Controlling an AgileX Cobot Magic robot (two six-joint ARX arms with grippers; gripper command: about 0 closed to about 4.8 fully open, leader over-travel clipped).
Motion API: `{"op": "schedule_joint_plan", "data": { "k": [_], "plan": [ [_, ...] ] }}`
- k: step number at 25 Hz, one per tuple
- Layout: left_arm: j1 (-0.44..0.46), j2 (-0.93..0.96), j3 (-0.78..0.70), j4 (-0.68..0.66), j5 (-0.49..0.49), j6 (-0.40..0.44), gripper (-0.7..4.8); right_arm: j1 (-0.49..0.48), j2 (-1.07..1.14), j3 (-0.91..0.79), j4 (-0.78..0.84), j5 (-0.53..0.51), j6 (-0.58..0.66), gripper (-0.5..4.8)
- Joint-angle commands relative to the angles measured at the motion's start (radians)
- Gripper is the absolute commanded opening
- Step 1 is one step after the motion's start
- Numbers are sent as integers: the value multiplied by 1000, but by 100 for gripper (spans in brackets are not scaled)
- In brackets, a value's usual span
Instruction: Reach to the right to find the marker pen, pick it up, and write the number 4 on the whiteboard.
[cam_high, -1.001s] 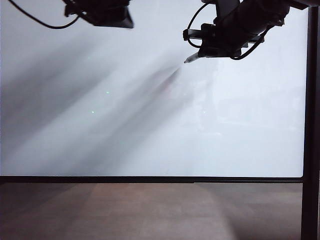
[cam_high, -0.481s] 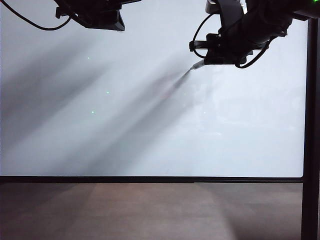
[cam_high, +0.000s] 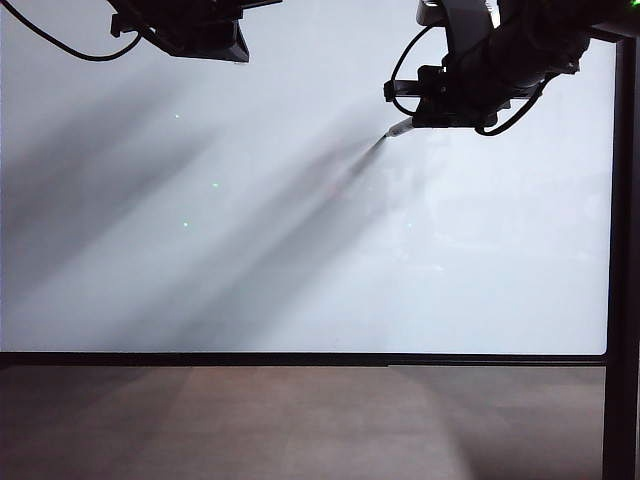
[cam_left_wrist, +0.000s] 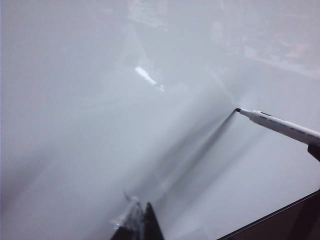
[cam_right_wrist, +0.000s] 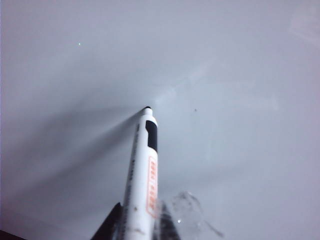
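The whiteboard (cam_high: 250, 250) fills the exterior view, glossy white with a thin black frame. At its upper right, my right gripper (cam_high: 425, 118) is shut on the marker pen (cam_high: 400, 128). The pen slants down-left and its dark tip meets its own shadow on the board. In the right wrist view the white marker pen (cam_right_wrist: 142, 170) rises between my right gripper's (cam_right_wrist: 140, 222) fingers, tip on the whiteboard (cam_right_wrist: 225, 75). My left gripper (cam_high: 190, 25) hangs at the upper left, shut and empty (cam_left_wrist: 142, 222); its camera also sees the marker pen (cam_left_wrist: 280, 127). No number 4 shows on the board.
The board's black bottom frame (cam_high: 300, 358) runs across, with brown floor (cam_high: 300, 420) below it. A black upright post (cam_high: 622, 250) bounds the board's right side. Black cables (cam_high: 60, 40) loop from the arms. A ceiling light reflects on the whiteboard (cam_left_wrist: 147, 76).
My right gripper has carried the marker pen a little to the right and down, bringing the tip onto its shadow on the board. The left gripper has shifted slightly left.
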Motion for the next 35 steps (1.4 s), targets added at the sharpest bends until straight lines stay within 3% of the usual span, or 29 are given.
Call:
{"op": "schedule_joint_plan", "data": {
  "k": [1, 35],
  "plan": [
    [0, -3, 5, 6, 4, -6, -5, -4, -2, 7, 25, 3, -2, -7],
    [0, -3, 5, -39, 4, -6, -5, -5, 61, 6, -62, 4, -2, -7]
  ]
}}
